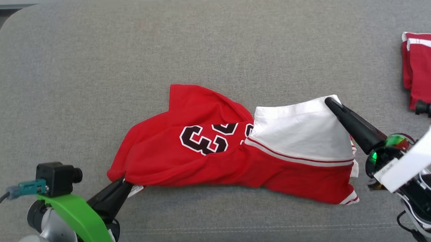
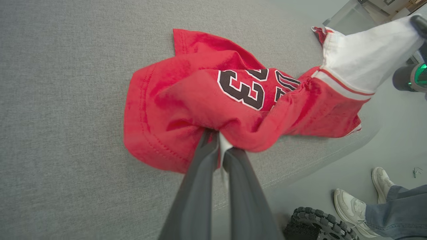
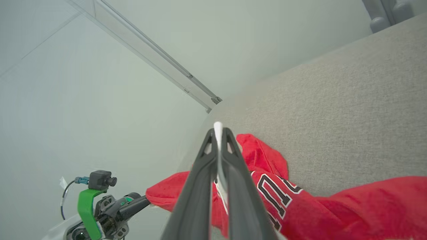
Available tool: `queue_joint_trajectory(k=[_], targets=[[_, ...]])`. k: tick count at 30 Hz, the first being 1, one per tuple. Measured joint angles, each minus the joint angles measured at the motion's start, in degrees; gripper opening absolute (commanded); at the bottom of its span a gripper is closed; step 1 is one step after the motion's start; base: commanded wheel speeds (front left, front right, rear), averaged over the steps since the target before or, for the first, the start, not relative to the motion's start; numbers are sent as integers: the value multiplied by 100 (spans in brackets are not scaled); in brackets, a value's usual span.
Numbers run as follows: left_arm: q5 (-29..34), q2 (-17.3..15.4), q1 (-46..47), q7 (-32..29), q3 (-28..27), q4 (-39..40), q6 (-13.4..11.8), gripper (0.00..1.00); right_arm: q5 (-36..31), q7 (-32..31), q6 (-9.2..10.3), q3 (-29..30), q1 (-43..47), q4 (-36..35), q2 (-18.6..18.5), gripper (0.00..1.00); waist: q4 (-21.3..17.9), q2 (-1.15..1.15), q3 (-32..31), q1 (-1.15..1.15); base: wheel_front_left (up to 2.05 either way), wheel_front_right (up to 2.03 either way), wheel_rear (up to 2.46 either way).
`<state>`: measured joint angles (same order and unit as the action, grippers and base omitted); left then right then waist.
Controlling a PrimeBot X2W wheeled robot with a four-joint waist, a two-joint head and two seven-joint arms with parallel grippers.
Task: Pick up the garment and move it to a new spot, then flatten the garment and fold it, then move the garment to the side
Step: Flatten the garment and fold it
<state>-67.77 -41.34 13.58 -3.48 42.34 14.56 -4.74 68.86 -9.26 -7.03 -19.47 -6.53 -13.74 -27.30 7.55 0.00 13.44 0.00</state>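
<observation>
Garment (image 1: 216,153) — a red jersey with a white panel — is held up over the grey cushion (image 1: 91,68) in the head view, the left gripper (image 1: 123,182) pinched on its red corner at lower left, the right gripper (image 1: 330,102) clamped on the white edge at right. Left wrist view: both fingers (image 2: 200,186) closed on bunched red cloth held above the cushion. Right wrist view: fingers pressed together on a thin white fold, red cloth trailing below.
</observation>
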Motion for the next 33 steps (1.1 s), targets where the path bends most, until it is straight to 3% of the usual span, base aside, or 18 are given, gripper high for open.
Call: queue_joint_trajectory(k=[6,10,13,15,18,23,27,29,33], targets=[[47,-497,-339,-52,-19,527,-35,0,171,710,0,490,599,-1434,34,0,-222,0,-251,0,0,0,0],[47,-812,-442,-109,-123,1018,-81,0,200,973,-2,906,734,-2455,-226,0,-385,0,-436,0,0,0,0],[47,-1068,-485,-185,-235,1496,-90,0,231,944,-2,1206,1044,-2818,-531,0,-527,0,-525,0,0,0,0],[47,-1218,-483,-282,-334,1712,-91,0,303,842,46,1338,1250,-2814,-710,0,-606,0,-538,0,0,0,0],[-7,-1474,-460,-534,-436,1897,-138,0,478,665,286,1526,1421,-2525,-884,0,-665,0,-460,0,0,0,0],[-391,-1491,93,-1169,-438,1659,-138,0,883,388,423,1561,1170,-1703,-948,0,-692,0,-185,0,0,0,0],[-464,-1255,1088,-1847,-434,1054,-138,0,970,-5,706,1362,-65,-915,-989,0,-610,0,194,0,0,0,0],[-634,-940,1547,-2001,-459,784,-138,0,865,-180,882,1206,-741,-680,-1013,0,-569,0,355,0,0,0,0],[-486,-523,2587,-2308,-516,189,-140,0,503,-341,1347,989,-2310,-244,-883,0,-491,0,675,0,0,0,0]])
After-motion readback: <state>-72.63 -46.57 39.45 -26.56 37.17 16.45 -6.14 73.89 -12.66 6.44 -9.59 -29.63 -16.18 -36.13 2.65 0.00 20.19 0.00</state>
